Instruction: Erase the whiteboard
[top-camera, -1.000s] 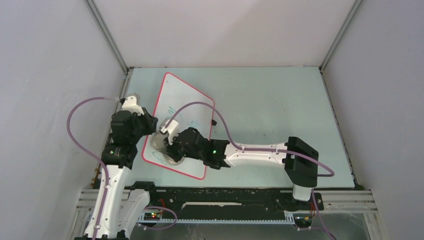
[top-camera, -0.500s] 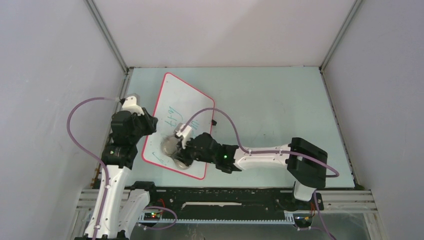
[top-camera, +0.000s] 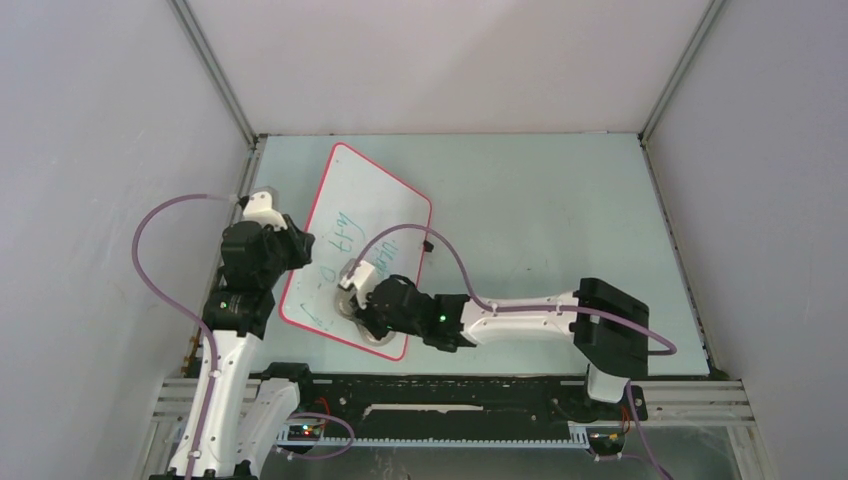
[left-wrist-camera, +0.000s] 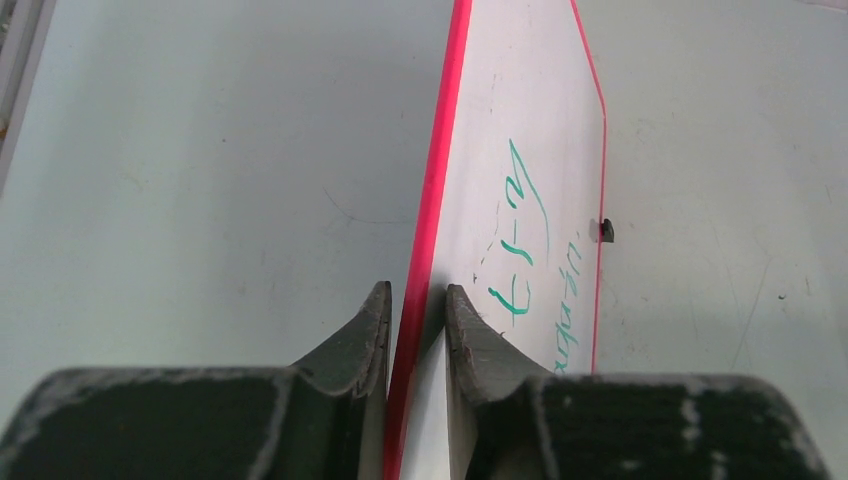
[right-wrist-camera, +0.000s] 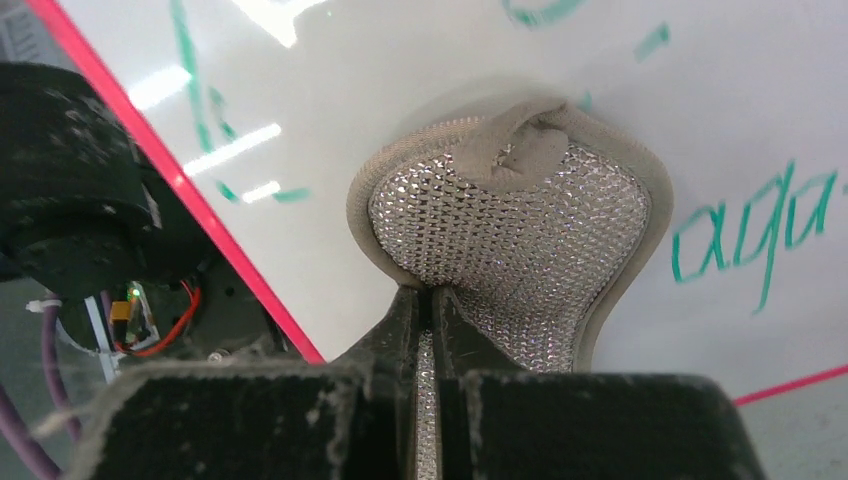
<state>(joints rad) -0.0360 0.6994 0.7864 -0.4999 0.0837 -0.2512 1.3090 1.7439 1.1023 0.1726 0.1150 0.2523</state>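
Observation:
The whiteboard (top-camera: 370, 195) lies tilted on the table's left half, white with a red-pink rim and green handwriting (top-camera: 345, 228). My left gripper (top-camera: 300, 248) is shut on its left rim; in the left wrist view the jaws (left-wrist-camera: 415, 295) pinch the red edge of the board (left-wrist-camera: 520, 120). My right gripper (top-camera: 358, 305) is shut on a grey knobbly cloth pad (right-wrist-camera: 510, 220) and presses it flat on the board (right-wrist-camera: 400, 80) near its near end. Green writing (right-wrist-camera: 760, 230) lies right of the pad.
A small black clip (top-camera: 427, 245) sits on the board's right edge and also shows in the left wrist view (left-wrist-camera: 606, 231). The pale green table (top-camera: 560, 200) is walled on three sides. A metal frame (top-camera: 450, 410) runs along the near edge.
My right gripper has slid the pad over the board toward its near right end, uncovering the green writing in the middle. The left gripper keeps its hold on the rim.

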